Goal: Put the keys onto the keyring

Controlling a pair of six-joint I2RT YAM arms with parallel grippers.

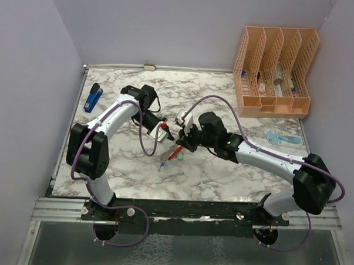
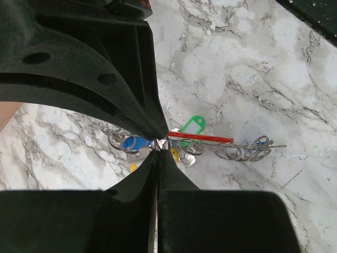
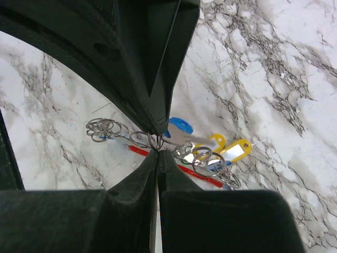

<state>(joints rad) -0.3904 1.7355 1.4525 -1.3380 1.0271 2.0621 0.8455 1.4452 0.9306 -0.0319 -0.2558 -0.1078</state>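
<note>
Peach plastic four-slot file rack (image 1: 272,105) at back right of the marble table (image 1: 222,175); small coloured items sit low in its slots, too small to name. Mid-table, left gripper (image 2: 158,145) jaws clamped on a small key or its ring, beside the long red-and-silver D-shaped keyring (image 2: 202,138). Right gripper (image 3: 157,146) jaws pinched together on a wire ring among the small metal keys with blue, yellow and green plastic heads (image 3: 180,126), bunched against the keyring; whether threaded on, cannot tell.

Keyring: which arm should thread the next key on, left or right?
Probably left: the right pincer is shut on a small steel split ring beside the blue-headed key and seems to pin the red-and-silver keyring steady, while the left pincer has a small key or its ring.
</note>
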